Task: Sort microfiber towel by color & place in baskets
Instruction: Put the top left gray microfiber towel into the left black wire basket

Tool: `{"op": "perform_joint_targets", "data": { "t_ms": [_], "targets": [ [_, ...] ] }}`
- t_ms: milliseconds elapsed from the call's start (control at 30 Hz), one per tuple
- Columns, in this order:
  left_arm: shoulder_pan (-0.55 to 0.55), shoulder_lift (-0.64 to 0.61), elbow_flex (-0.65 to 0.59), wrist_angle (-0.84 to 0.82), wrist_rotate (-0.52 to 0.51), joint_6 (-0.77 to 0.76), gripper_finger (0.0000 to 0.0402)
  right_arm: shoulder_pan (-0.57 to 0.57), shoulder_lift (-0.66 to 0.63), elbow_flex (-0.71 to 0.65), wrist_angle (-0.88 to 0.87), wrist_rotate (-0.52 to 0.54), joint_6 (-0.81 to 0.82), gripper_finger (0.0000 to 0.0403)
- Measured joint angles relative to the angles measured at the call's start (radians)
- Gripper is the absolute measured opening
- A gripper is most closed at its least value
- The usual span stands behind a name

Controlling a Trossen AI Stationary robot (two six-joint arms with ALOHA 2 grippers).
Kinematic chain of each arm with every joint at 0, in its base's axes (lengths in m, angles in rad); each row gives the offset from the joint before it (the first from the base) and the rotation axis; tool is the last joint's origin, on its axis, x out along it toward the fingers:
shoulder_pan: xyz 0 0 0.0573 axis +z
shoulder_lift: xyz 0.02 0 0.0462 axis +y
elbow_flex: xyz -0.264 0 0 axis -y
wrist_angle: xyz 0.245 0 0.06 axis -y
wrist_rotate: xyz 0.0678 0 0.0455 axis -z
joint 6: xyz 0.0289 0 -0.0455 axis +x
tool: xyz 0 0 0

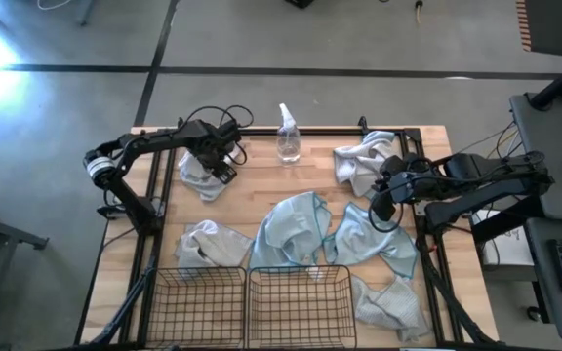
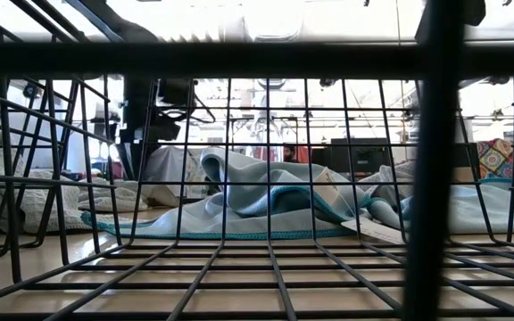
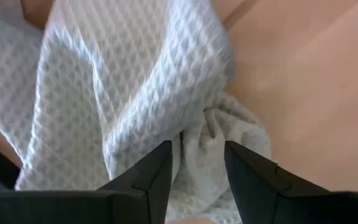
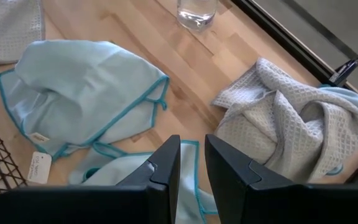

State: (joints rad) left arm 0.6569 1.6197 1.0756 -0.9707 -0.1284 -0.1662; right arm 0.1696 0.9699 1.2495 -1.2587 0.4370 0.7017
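Observation:
My left gripper (image 1: 213, 164) is down at the far left of the table, partly open just above a pale grey-white waffle towel (image 1: 203, 178) that lies bunched there. My right gripper (image 1: 383, 203) is partly open and holds nothing; it hangs over the far edge of a light blue towel (image 1: 371, 239) at the right, as the right wrist view (image 4: 191, 158) also shows. Another light blue towel (image 1: 294, 229) lies at the centre. Other grey-white towels lie at the far right (image 1: 364, 161), the near left (image 1: 208, 244) and the near right (image 1: 393, 304). Two black wire baskets (image 1: 198, 307) (image 1: 301, 307) stand at the near edge. My left gripper holds its two fingers apart above a bunched fold (image 3: 205, 134) of the grey-white towel, coming from above and pointing down. The gap is empty. The towel (image 3: 104, 93) lies bunched on the table below the fingers.
A clear spray bottle (image 1: 288, 136) stands at the far middle of the table. The black table frame runs along the left and right edges. In the low view the basket mesh (image 2: 266, 259) fills the foreground, with the blue towel (image 2: 266, 198) behind it.

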Motion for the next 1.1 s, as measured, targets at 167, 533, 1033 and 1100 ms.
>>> {"op": "perform_joint_targets", "data": {
  "t_ms": [167,533,1033,1100],
  "targets": [
    [0.003,0.034,-0.012,-0.002,-0.039,-0.001,0.0132,0.000,0.000,0.000,-0.013,0.000,-0.006,0.0068],
    [0.003,0.078,-0.007,-0.031,-0.121,-0.013,0.0132,0.000,0.000,0.000,-0.021,0.000,-0.004,0.0068],
    [-0.002,0.050,-0.007,-0.102,-0.047,-0.027,0.0133,0.000,0.000,0.000,-0.020,-0.001,-0.003,0.0068],
    [-0.003,0.047,-0.006,-0.104,-0.039,-0.027,0.0133,0.000,0.000,0.000,-0.020,-0.001,-0.003,0.0068]
  ]
}}
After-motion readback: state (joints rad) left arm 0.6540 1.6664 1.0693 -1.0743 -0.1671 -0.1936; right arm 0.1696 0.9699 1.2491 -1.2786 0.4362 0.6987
